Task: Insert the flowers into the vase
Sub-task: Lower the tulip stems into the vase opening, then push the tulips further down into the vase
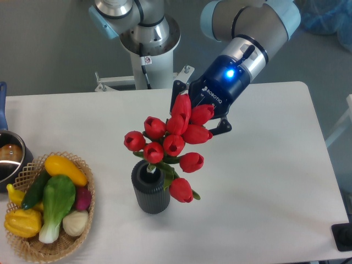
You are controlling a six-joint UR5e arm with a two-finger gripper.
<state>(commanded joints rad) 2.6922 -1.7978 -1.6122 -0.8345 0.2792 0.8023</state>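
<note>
The flowers (174, 144), a bunch of red tulips with green leaves, hang tilted in the air over the table. Their lower end sits right at the mouth of the vase (149, 193), a dark grey ribbed cylinder standing upright. I cannot tell how far the stems reach inside. My gripper (199, 110) is behind the upper blossoms, up and to the right of the vase, and is shut on the flowers. One dark finger (176, 89) shows left of the top tulip and another finger (223, 127) shows at its right. The grip point itself is hidden by the blossoms.
A wicker basket (86, 171) of toy vegetables stands at the front left, close to the vase. A metal pot (10, 159) sits at the left edge. The arm's base (146, 38) rises behind the table's far edge.
</note>
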